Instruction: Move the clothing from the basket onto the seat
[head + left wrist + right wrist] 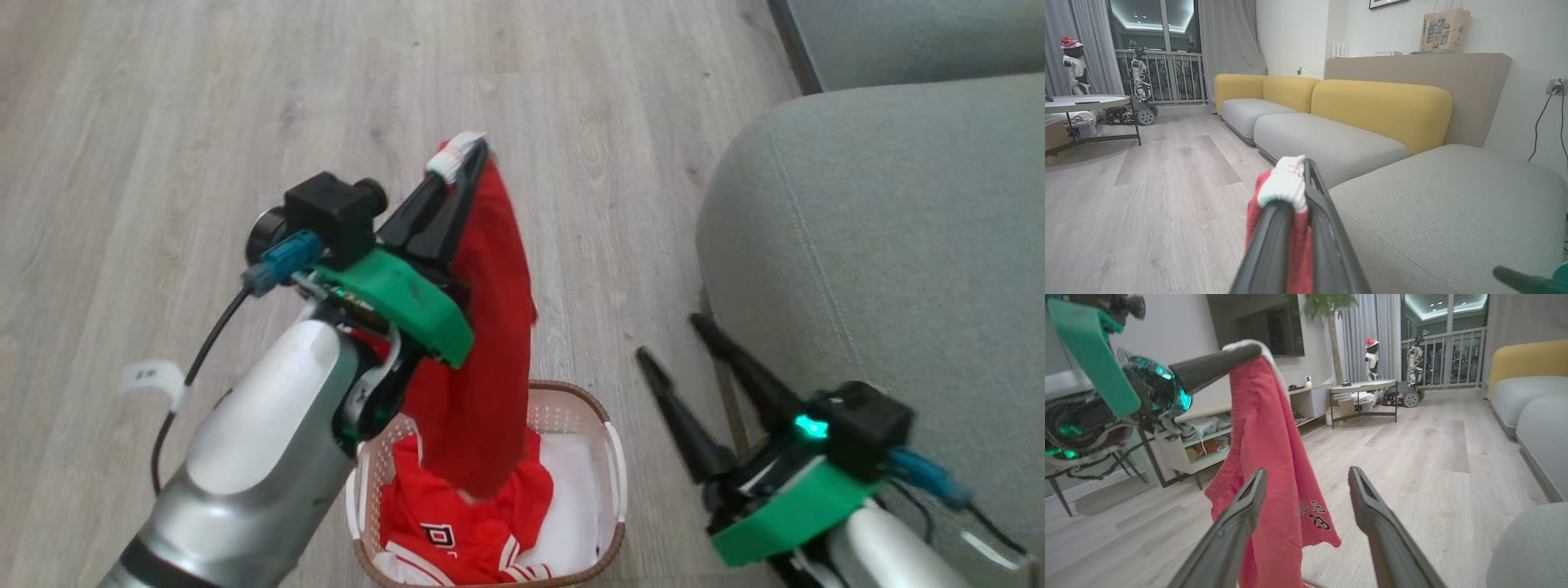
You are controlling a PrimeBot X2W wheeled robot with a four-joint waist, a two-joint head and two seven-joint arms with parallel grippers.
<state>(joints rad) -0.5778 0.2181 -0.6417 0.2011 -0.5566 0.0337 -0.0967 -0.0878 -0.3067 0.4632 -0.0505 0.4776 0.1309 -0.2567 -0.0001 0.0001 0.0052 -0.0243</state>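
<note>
My left gripper [467,159] is shut on the white-trimmed edge of a red garment [482,343], which hangs straight down from it, lower end still in the basket [614,474]. The pinched cloth [1286,188] shows between the left fingers in the left wrist view. A second red garment with white lettering [465,531] lies in the basket. The grey-green seat [882,237] lies to the right of the basket. My right gripper [673,336] stands open beside the seat's edge, holding nothing. From the right wrist the hanging garment [1265,457] drapes from the left gripper [1249,353], ahead of the right gripper [1306,477].
Pale wood floor [204,122] spreads left and beyond the basket. Further grey seats with yellow backs [1380,106] run along the wall. A low table [1363,386], a shelf unit [1208,433] and small robots [1372,359] stand far across the room.
</note>
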